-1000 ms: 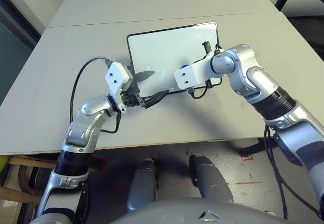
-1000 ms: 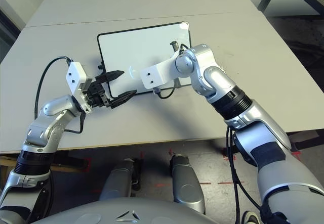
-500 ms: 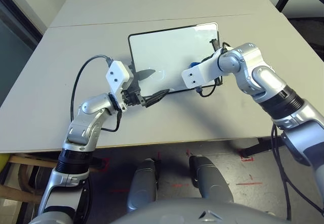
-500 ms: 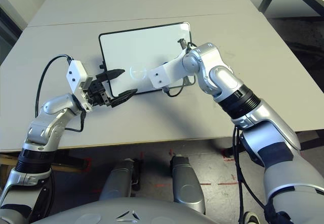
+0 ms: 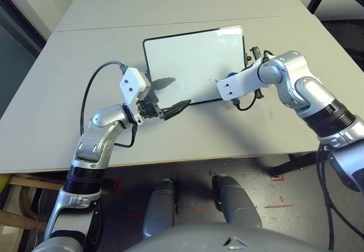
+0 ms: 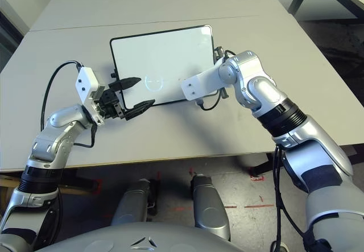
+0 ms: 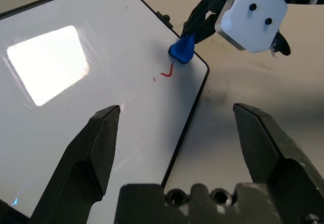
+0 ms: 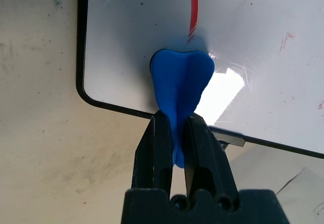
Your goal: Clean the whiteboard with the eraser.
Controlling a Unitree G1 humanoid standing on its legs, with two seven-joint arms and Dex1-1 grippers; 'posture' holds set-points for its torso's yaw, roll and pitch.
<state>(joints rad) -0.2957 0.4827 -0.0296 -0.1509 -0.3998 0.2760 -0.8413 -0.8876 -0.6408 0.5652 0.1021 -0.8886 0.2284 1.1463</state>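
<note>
In the upper middle of the left eye view, you can see the whiteboard (image 5: 190, 58) lying on the pale table (image 5: 227, 138), a little turned, with its thin black frame. Your right gripper (image 8: 176, 115) is closed firmly on the blue eraser (image 8: 182, 77), which is pinched between the two black fingers and bulges out in front of them. The eraser is at the lower right corner of the board, inside the frame; whether it presses on the surface, you cannot tell from here. Just beside it there is a short red mark (image 8: 194, 6), and some small red specks are also on the white surface. Your left gripper (image 6: 147, 90) is open and empty, its fingers wide apart, at the lower left corner of the board. Near these fingers, in the right eye view, a faint curved reflection of light shows on the board.
</note>
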